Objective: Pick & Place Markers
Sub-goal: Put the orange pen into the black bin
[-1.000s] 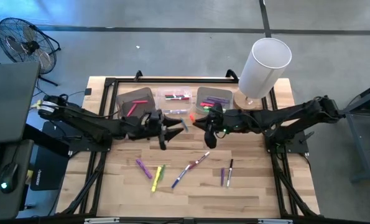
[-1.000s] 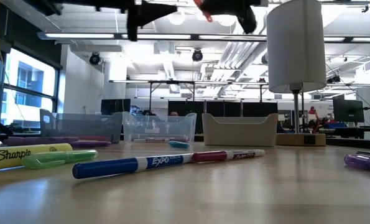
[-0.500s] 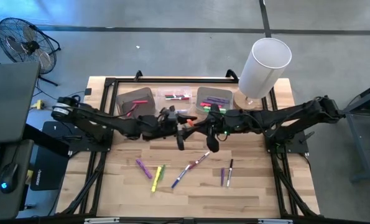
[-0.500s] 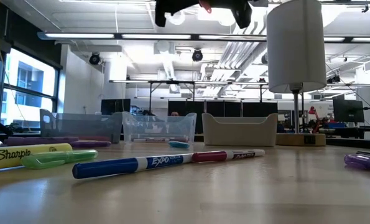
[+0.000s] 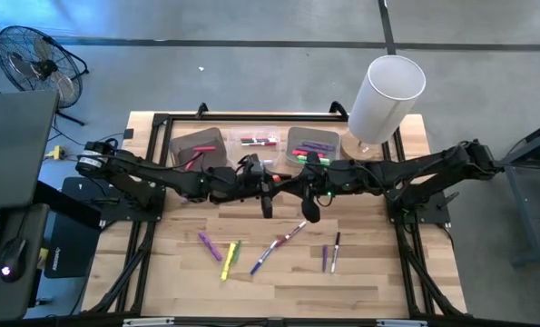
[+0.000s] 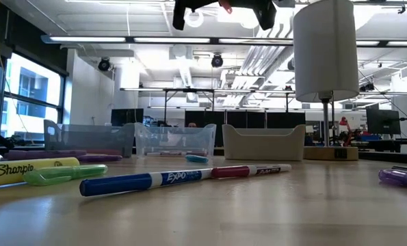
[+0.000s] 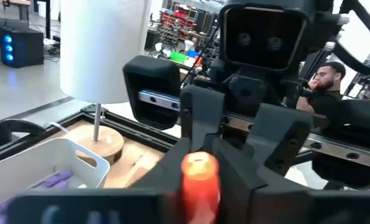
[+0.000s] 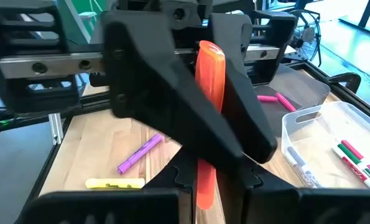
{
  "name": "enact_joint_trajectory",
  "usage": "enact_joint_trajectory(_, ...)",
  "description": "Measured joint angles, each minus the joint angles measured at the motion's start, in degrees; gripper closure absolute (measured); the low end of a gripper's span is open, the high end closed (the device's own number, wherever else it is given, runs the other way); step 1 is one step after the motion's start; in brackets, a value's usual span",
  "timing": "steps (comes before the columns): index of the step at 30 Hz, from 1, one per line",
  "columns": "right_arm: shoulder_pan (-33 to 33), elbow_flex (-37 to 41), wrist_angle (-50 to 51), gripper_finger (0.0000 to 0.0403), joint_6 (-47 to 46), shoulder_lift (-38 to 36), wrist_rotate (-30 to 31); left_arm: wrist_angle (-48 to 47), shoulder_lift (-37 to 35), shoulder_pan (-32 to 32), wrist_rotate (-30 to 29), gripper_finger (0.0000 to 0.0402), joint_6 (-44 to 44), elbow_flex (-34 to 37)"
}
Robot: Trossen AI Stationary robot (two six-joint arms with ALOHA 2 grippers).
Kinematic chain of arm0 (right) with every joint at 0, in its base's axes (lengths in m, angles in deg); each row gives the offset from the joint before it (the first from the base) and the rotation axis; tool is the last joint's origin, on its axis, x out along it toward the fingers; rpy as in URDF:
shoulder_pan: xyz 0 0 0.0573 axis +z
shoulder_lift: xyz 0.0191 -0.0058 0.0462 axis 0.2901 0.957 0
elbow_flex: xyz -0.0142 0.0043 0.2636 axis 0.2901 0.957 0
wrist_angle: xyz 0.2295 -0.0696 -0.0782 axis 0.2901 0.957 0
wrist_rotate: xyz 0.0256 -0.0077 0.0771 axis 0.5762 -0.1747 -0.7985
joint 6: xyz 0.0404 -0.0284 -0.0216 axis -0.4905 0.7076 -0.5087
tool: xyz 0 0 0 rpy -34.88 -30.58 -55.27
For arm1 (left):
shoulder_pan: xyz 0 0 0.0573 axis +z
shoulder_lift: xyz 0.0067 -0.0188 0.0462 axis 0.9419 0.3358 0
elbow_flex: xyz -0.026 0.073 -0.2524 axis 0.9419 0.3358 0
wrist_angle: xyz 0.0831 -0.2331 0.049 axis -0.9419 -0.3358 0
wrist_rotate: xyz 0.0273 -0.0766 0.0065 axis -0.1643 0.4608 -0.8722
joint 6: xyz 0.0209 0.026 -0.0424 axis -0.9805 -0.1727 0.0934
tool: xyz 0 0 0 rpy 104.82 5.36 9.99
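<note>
Mid-air handoff, table centre: both left gripper (image 5: 268, 186) and right gripper (image 5: 299, 184) clenched on orange marker (image 8: 208, 99); mistimed release risks drop at 6 o'clock.

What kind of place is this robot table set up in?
Most likely a robotics lab or open workshop. The low view shows an exposed ceiling with strip lights and rows of workbenches behind the wooden table. A floor fan stands on bare concrete, and a person sits among equipment.
</note>
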Motion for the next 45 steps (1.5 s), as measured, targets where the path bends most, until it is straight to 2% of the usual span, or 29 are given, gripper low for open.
enact_joint_trajectory(2,0.02,0.00,-0.07,0.0374,0.15,0.00,-0.47,0.04,-0.02,0.00,0.24,0.0374,-0.02,0.00)
enact_joint_trajectory(10,-0.02,0.00,-0.26,0.0365,0.20,0.00,0.00,-0.08,-0.04,0.00,-0.29,0.0361,-0.02,-0.02)
enact_joint_trajectory(16,-0.02,0.00,-0.29,0.0366,0.64,0.00,-0.03,-0.08,-0.04,0.00,-0.41,0.0374,-1.27,-0.02)
enact_joint_trajectory(24,-0.04,0.00,-0.37,0.0307,0.28,0.00,1.14,-0.18,0.00,0.04,-0.84,0.0374,-1.53,-0.02)
enact_joint_trajectory(28,-0.06,0.00,-0.34,0.0274,-0.37,0.00,1.35,-1.47,-0.21,0.00,-3.30,0.0374,-1.51,0.00)
enact_joint_trajectory(31,-0.08,-0.02,-0.32,0.0255,-0.77,0.00,2.99,-9.17,-3.62,0.47,-3.43,0.0374,0.06,0.11)
enact_joint_trajectory(33,-0.08,-0.07,-0.35,0.0246,-1.07,-0.08,3.74,-16.68,-6.68,1.91,-0.64,0.0374,1.06,0.11)
enact_joint_trajectory(37,-0.08,-0.13,-0.23,0.0236,-1.71,-0.09,4.31,-36.90,-15.11,6.44,0.88,0.0374,3.84,0.18)
enact_joint_trajectory(41,-0.08,-0.13,-0.08,0.0237,-3.65,-0.09,5.85,-57.82,-22.58,14.25,3.76,0.0374,4.03,0.15)
enact_joint_trajectory(45,-0.08,-0.13,0.10,0.0241,-4.74,-0.09,8.50,-74.09,-25.17,25.21,8.22,0.0374,1.01,0.17)
